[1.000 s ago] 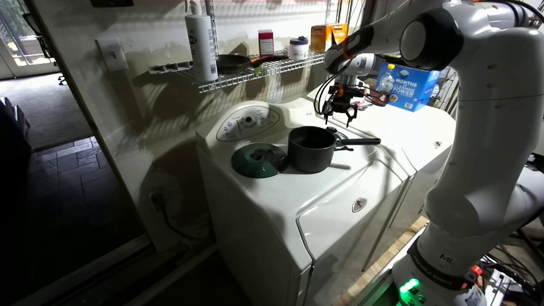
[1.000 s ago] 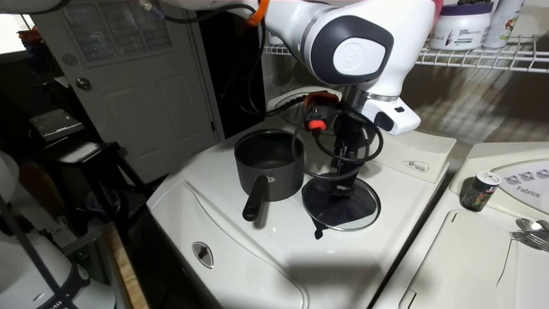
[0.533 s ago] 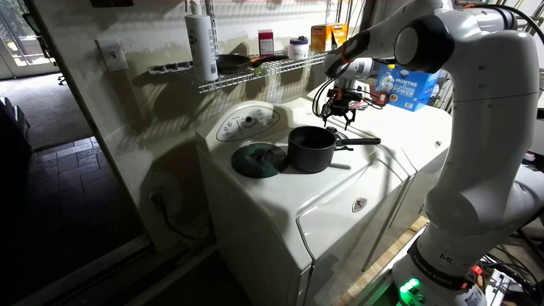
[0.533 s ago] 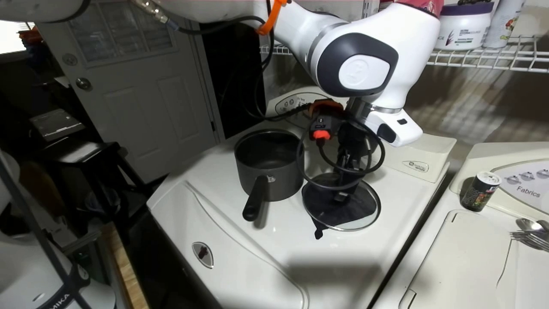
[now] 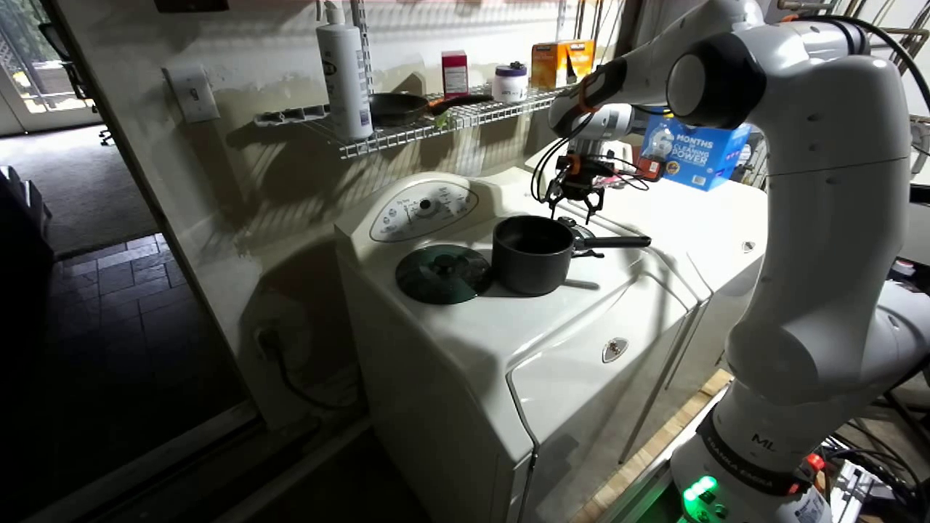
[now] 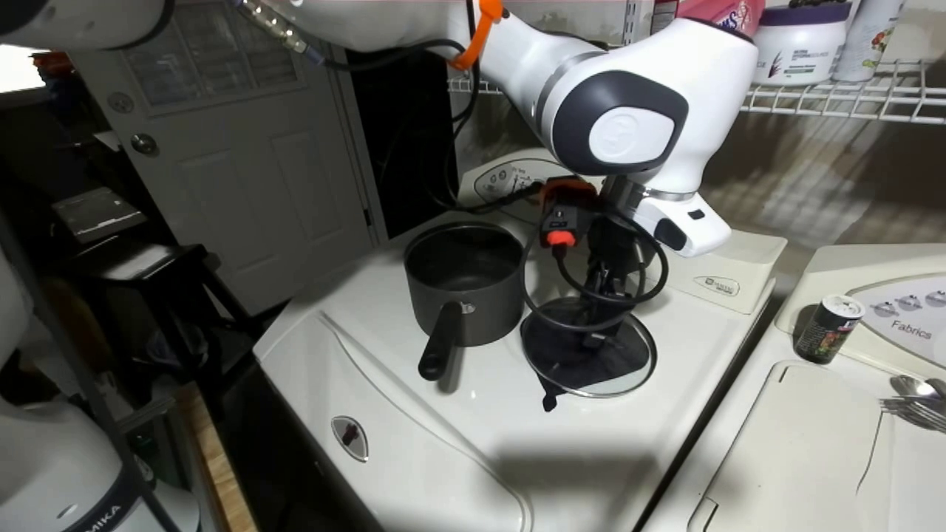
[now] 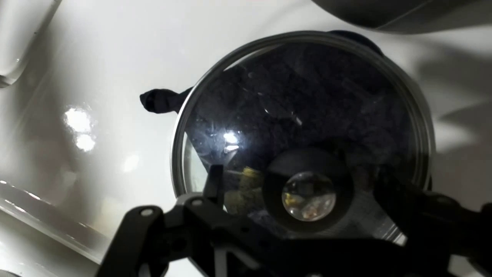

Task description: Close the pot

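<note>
The dark grey, long-handled pot (image 6: 482, 301) stands upright and open on a white appliance (image 6: 517, 421).

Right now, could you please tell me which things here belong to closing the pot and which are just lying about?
For the job: dark saucepan; glass lid beneath the jaws.

Lying about: frying pan; pump bottle; dark can; fork; green disc, probably.

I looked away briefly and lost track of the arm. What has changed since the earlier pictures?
The white robot arm has lowered its black gripper a little toward the round metal-rimmed clear glass lid. Nothing was taken hold of or let go: the jaws are still open. That lid, the round dark grey metal saucepan and the round glossy dark green disc stayed put.
</note>
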{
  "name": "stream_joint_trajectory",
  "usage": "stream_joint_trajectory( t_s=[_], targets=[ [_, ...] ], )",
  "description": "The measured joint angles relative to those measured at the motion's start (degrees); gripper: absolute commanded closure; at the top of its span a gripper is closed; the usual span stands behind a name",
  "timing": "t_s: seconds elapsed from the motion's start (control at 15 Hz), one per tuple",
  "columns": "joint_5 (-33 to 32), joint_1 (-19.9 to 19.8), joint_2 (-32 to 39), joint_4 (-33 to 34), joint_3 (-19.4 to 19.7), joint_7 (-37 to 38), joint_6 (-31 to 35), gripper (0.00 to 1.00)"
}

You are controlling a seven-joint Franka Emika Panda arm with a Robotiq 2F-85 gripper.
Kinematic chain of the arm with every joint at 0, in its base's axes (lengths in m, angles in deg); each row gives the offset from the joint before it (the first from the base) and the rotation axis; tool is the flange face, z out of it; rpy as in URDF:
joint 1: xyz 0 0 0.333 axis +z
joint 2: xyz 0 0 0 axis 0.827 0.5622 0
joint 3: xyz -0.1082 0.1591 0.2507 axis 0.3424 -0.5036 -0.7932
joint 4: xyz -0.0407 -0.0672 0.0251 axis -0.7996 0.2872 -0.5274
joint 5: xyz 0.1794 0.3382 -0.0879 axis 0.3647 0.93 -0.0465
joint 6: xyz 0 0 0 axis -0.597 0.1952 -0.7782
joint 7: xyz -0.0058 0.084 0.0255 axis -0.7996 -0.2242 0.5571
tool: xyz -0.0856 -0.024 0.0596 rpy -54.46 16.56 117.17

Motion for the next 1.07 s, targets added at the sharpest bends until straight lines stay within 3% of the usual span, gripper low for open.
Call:
stream_joint_trajectory(
  t_s=[0.8,0.87,0.93,1.07],
  targets=[
    [0.0,0.1,1.8,1.26,-0.35,0.0,0.11,0.0],
    [0.0,0.1,1.94,1.37,-0.35,0.0,0.13,0.25],
    [0.0,0.1,2.05,1.45,-0.35,0.0,0.14,0.26],
    [0.0,0.1,2.14,1.54,-0.35,0.0,0.15,0.41]
  ],
)
